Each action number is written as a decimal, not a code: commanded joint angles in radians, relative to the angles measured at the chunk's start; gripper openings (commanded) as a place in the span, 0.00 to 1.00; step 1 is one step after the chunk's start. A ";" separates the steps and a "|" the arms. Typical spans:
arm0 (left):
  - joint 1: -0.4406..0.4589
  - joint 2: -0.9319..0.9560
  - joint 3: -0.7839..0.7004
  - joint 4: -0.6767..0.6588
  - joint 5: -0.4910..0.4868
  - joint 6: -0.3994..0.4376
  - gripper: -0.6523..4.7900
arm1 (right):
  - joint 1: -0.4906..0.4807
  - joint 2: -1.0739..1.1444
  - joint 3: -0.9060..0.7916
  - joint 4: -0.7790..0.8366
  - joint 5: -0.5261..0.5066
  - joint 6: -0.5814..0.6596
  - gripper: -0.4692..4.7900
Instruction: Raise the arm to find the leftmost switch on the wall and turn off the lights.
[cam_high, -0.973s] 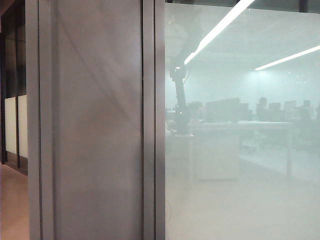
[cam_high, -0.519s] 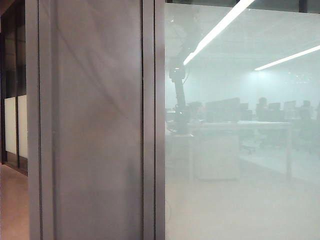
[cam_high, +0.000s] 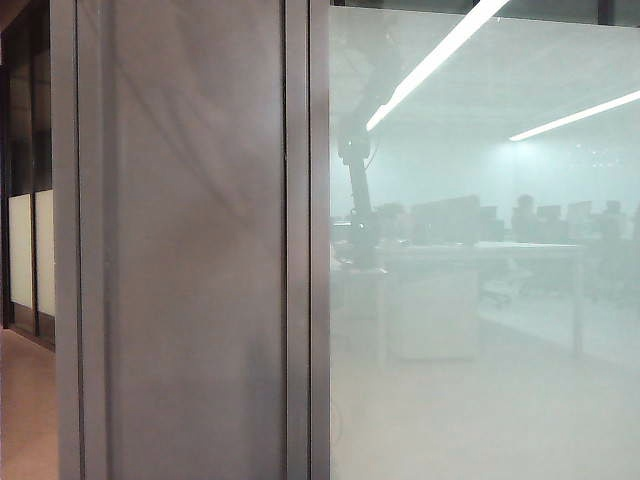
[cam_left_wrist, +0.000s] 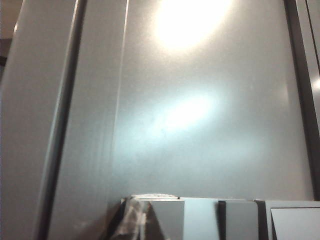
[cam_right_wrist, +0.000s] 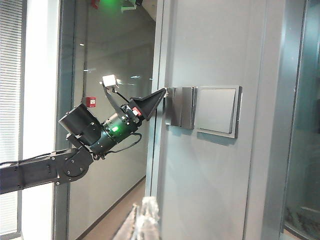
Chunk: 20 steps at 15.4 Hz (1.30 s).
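Note:
The arm shows only as a hazy dark reflection in the milky glass of the exterior view. In the right wrist view the left arm is raised toward a grey switch plate on the wall. My left gripper is shut to a point, and its tip touches the upper outer corner of the leftmost switch. Up close, the left gripper sits at the edge of the leftmost switch. My right gripper, taped and shut, hangs back from the wall and holds nothing.
A second narrow rocker and a wide rocker sit beside the leftmost switch. The switches are on a grey wall panel between a corridor and frosted glass. Ceiling lights glow.
A faint shadow on the grey panel has drifted lower. The reflected arm has hardly shifted.

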 joint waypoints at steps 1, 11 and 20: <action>-0.002 0.004 0.005 -0.010 0.005 -0.005 0.11 | 0.002 -0.002 0.005 0.011 0.001 0.005 0.09; -0.001 0.040 0.012 0.049 0.019 -0.005 0.11 | 0.002 -0.002 0.005 0.011 0.001 0.005 0.09; 0.004 -0.334 0.005 -0.393 0.037 0.060 0.11 | 0.000 -0.041 0.005 0.062 0.001 0.004 0.09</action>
